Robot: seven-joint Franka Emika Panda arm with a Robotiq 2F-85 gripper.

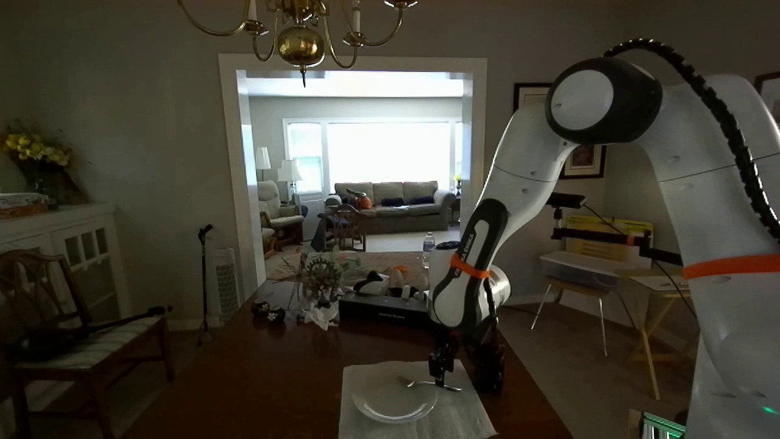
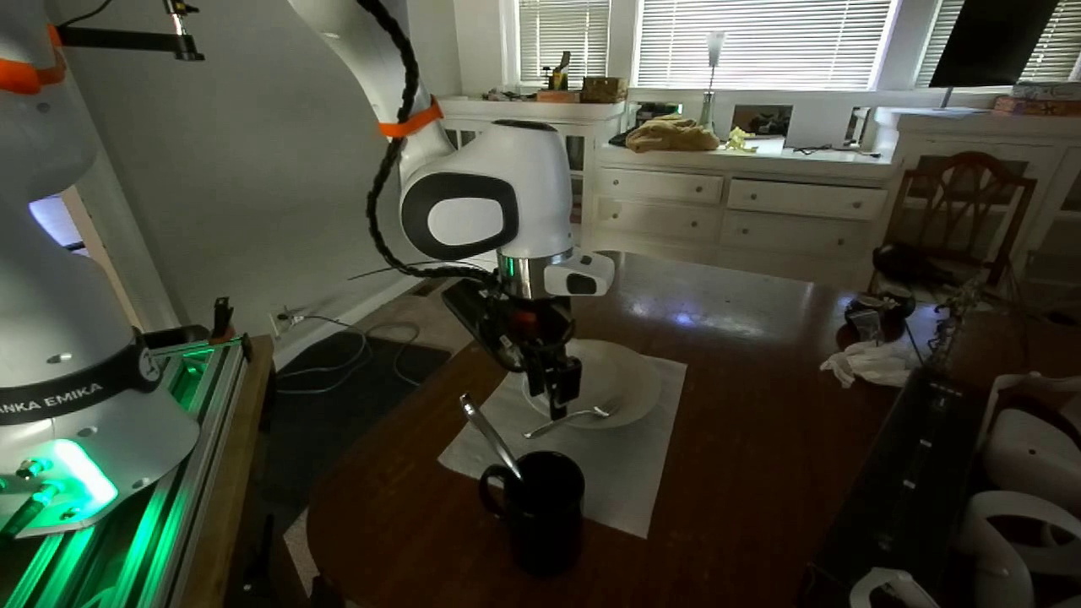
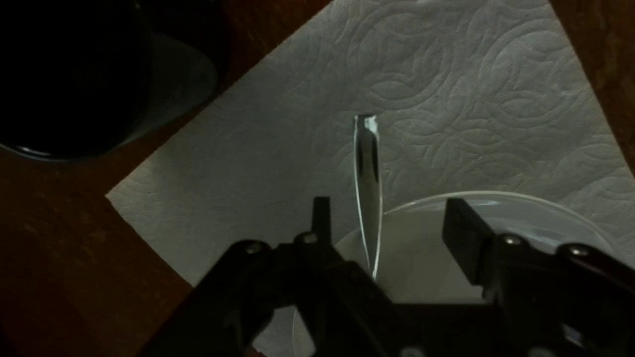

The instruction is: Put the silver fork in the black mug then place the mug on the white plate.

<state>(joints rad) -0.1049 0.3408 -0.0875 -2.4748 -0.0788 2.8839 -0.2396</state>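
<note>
The silver fork rests with its tines on the white plate and its handle on a paper towel. My gripper is low over it, open. In the wrist view, the handle runs between the two fingers, closer to the left one, with a gap on each side. The fork's tines are hidden there behind the gripper. Beside the towel stands the black mug, upright, with another silver utensil leaning out of it. That mug fills the upper left corner of the wrist view.
The paper towel lies on the brown wooden table. Farther down the table are a long black box, white headset-like items, crumpled tissue and a dried plant arrangement. A water bottle stands beyond.
</note>
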